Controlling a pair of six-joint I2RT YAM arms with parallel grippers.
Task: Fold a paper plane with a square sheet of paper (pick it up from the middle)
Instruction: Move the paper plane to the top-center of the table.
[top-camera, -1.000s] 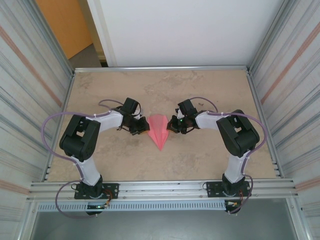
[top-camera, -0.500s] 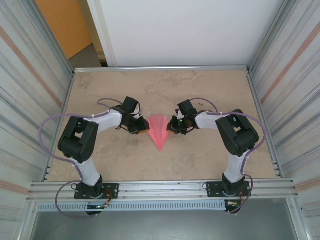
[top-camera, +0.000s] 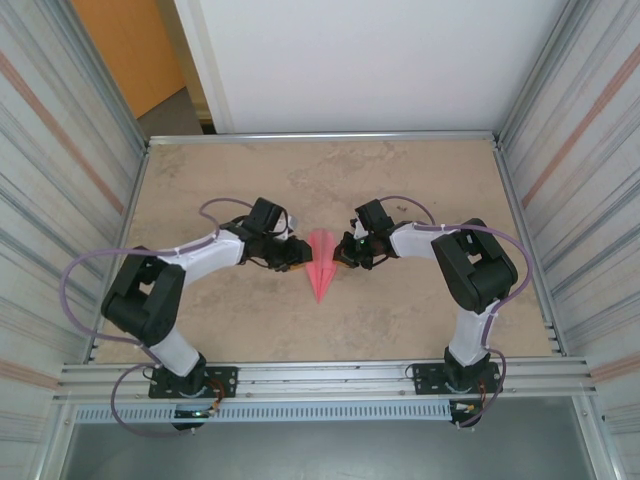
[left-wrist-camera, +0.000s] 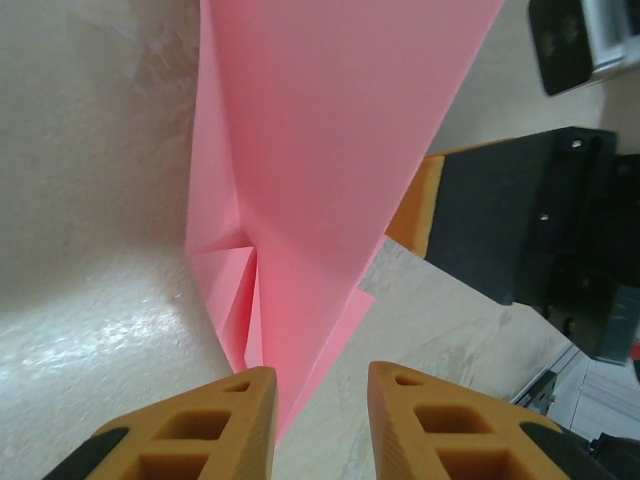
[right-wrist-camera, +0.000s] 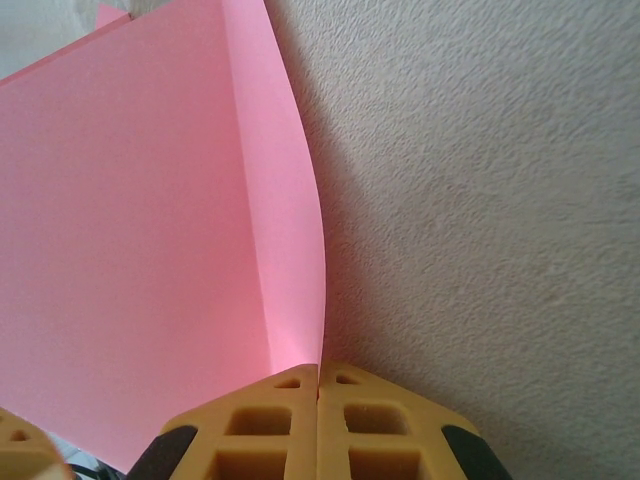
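The paper plane (top-camera: 320, 268) lies at the middle of the table (top-camera: 420, 180), already narrowed to a slim dart whose point aims at the near edge. One flank is lifted off the surface between the two arms. The right gripper (right-wrist-camera: 318, 380) is clenched, its orange pads pressed flat together, and the curling edge of the raised pink flap runs straight into their seam, so it appears to be pinching that edge. The left gripper (left-wrist-camera: 318, 390) has its jaws parted. The folded tip of the dart passes through the gap, but neither pad presses on it, so on that side the paper is released. The step in hand looks like closing the body along the centre crease, with the task far along. To do it well, the right pinch should hold firm and low so the flap does not spring back. The left jaws should close squarely over the layered tip, right on the fold line rather than on the loose wing, then press before any pull, since paper this thin will buckle or tear if dragged sideways. The main obstacle is the arms themselves: the two grippers face each other just beside the dart, so each one's travel has to stop short of the other's fingers. Round about stand the corrugated side walls (top-camera: 60, 150), the white back panel (top-camera: 370, 60), the aluminium rail (top-camera: 320, 375) at the near edge and a lilac cable loop (top-camera: 72, 275), all well apart from the fold.
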